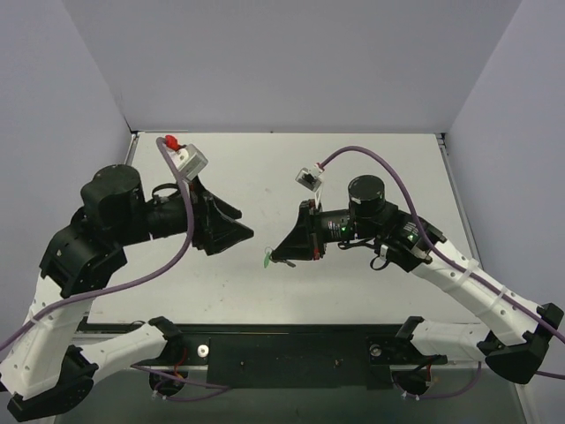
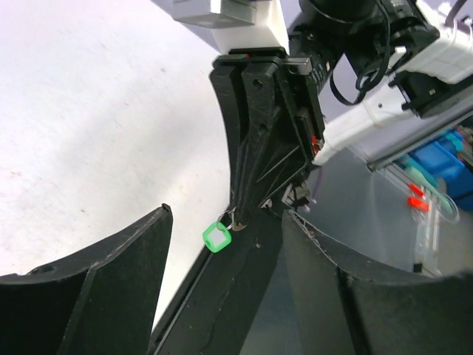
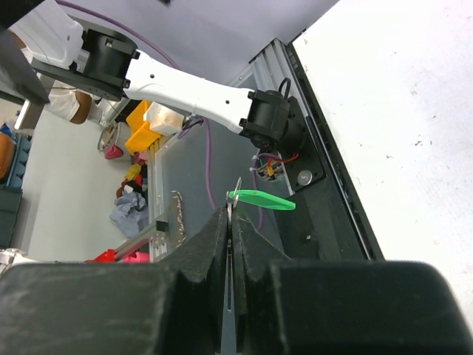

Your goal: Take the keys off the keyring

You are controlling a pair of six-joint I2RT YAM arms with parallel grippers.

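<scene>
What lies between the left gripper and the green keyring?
Nothing; the top view shows only bare table between the open left gripper and the green keyring held at the right gripper's tip.

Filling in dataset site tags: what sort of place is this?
Probably a robotics lab workcell: a white table boxed in by plain panels, with cluttered parts bins just past its edge.

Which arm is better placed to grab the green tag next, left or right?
Left. The left claw is open, empty and faces the green tag; the right claw is shut on the key.
</scene>
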